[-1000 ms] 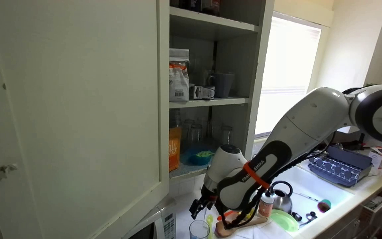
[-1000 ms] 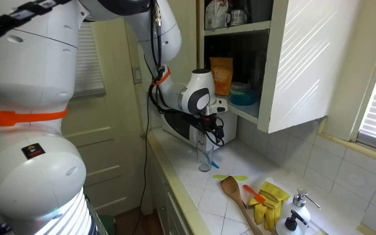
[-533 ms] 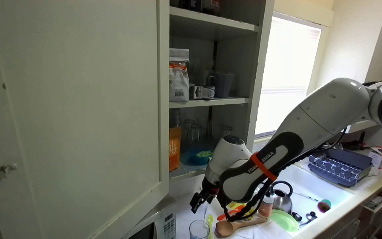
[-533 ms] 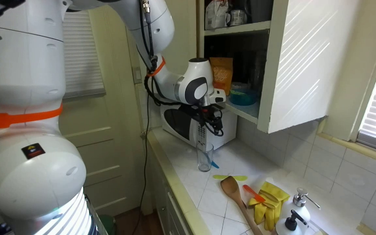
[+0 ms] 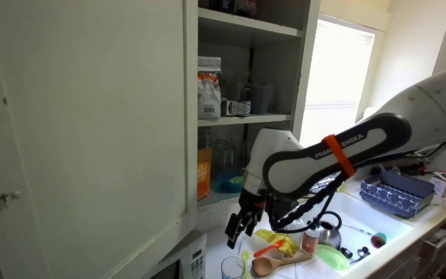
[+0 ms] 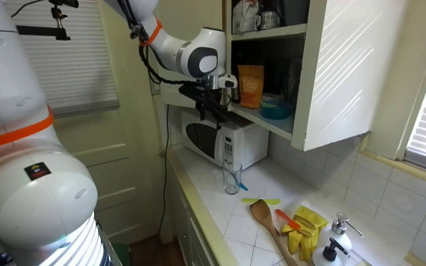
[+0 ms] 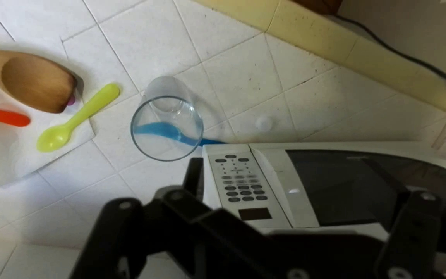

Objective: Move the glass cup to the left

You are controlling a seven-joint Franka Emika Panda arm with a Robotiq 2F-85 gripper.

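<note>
The clear glass cup stands upright on the white tiled counter near the control-panel corner of the microwave. Its rim and upper part show at the bottom edge of an exterior view. In the wrist view the cup is seen from above, left of the jaws, with a blue utensil visible through it. My gripper is up in the air, well above the cup and apart from it, near the microwave's top. It also shows in an exterior view. In the wrist view its fingers are spread wide with nothing between them.
The white microwave stands behind the cup. The open cabinet shelf, holding a blue bowl, is beside the gripper. A lime spoon, wooden spoon, orange utensil and yellow gloves lie along the counter.
The arm has risen and drawn back, lifting the gripper away from the cup and toward the space above the microwave. The cup stays in the same place.
</note>
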